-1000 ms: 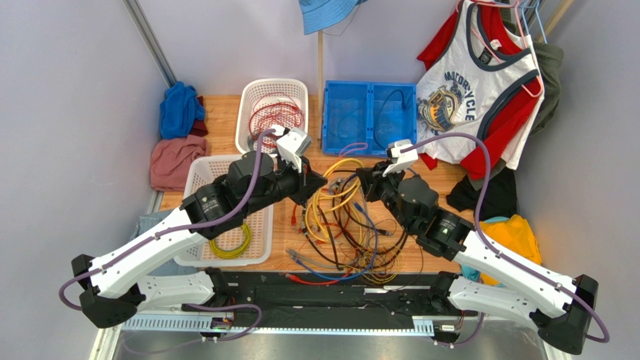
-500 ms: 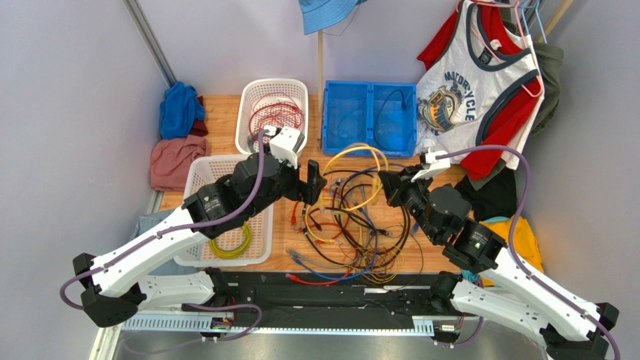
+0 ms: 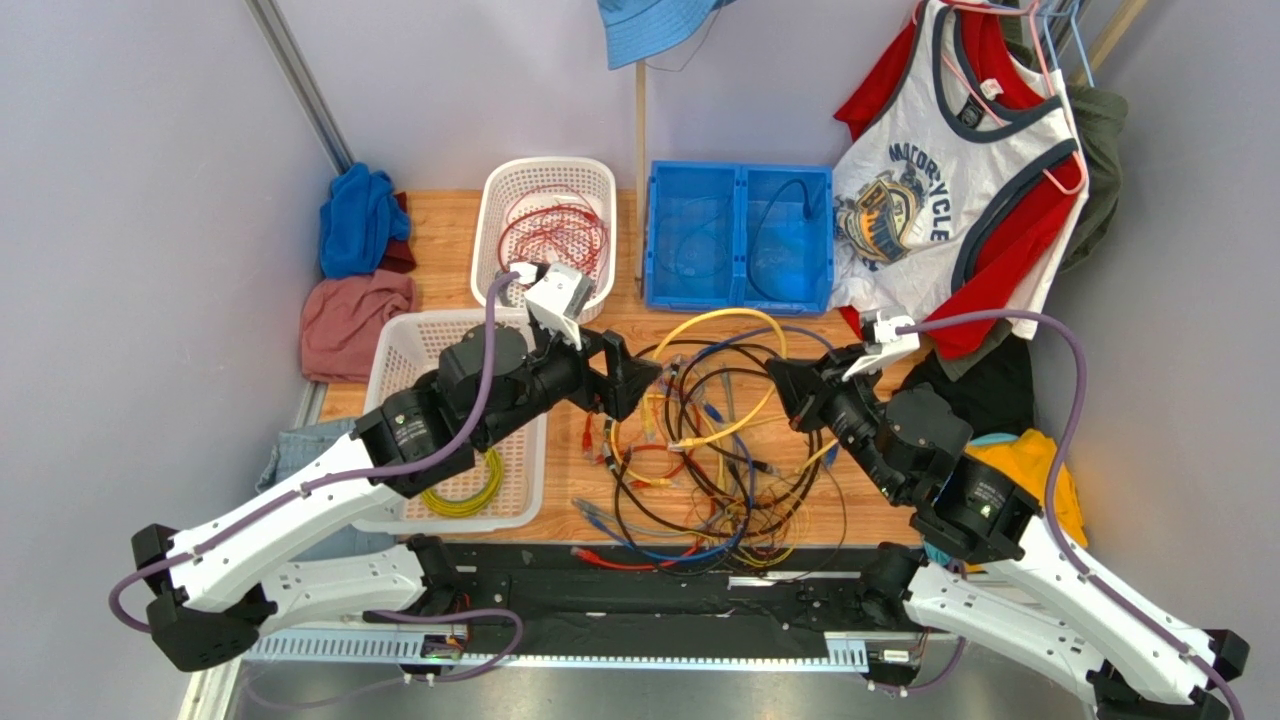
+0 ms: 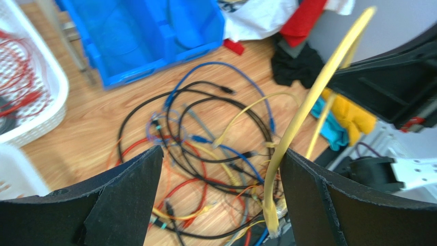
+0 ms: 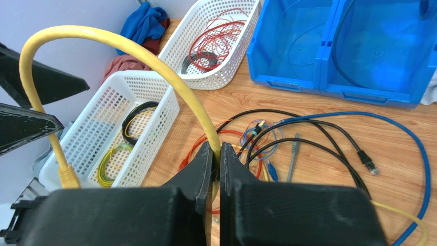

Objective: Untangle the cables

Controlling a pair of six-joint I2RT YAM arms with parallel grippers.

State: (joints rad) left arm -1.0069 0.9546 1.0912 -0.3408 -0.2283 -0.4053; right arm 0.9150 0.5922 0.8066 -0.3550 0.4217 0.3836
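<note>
The cables (image 3: 706,458) lie in a tangled heap of black, blue, yellow, orange and red cords on the wooden table. One thick yellow cable (image 3: 724,317) arches above the heap. My right gripper (image 3: 787,374) is shut on this yellow cable (image 5: 128,48), pinching it between its fingertips (image 5: 216,154). The cable's plug end (image 5: 66,177) hangs free at the left. My left gripper (image 4: 220,200) is open over the heap. That plug end (image 4: 271,220) dangles between its jaws, close to the right finger (image 4: 328,205). In the top view the left gripper (image 3: 622,378) sits at the heap's left edge.
A white basket (image 3: 496,203) with red cords stands at the back. A second white basket (image 3: 394,348) at the left holds a yellow coil. A blue bin (image 3: 739,293) stands at the back centre. Clothes (image 3: 353,270) lie at the left and a shirt (image 3: 932,165) hangs at the right.
My left gripper has opened and drawn back a little to the left. The right arm has pulled back to the right with the yellow cable, stretching its arch wider.
</note>
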